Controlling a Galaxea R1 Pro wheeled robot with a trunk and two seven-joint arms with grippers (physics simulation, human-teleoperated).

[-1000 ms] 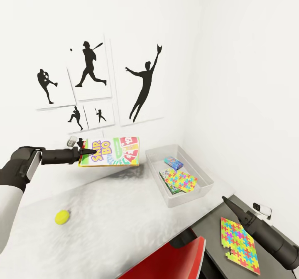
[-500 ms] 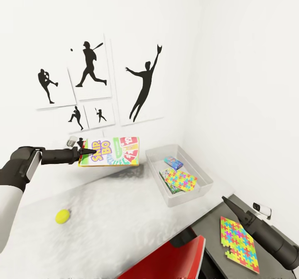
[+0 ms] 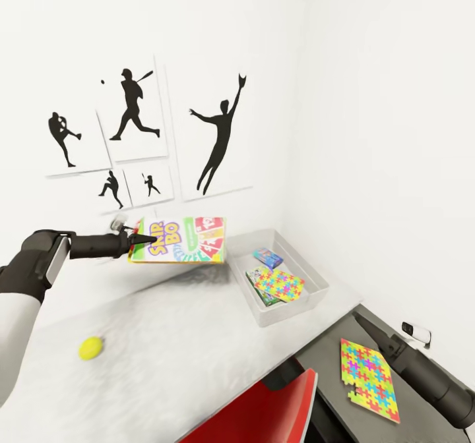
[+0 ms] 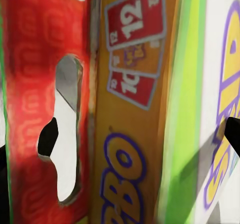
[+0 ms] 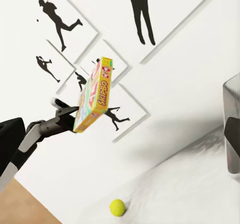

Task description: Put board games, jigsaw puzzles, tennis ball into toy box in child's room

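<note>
The toy box (image 3: 313, 278) holds a jigsaw puzzle (image 3: 280, 285) atop a green-edged game, plus a blue game (image 3: 268, 257). The left gripper (image 3: 140, 239) clamps the SKIP-BO box (image 3: 179, 239) above the table (image 3: 185, 337). The right gripper's (image 3: 359, 319) fingers are wide apart.

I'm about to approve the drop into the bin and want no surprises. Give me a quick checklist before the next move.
1. Left gripper shut on SKIP-BO box: ok.
2. Box clear of the table, held in the air: ok.
3. Box over the toy box: not ok, it hangs beside it.
4. Room in the bin beside the puzzle and blue box: cannot tell.
5. Right gripper out of the path: ok.
6. Tennis ball out of the way: ok.
</note>
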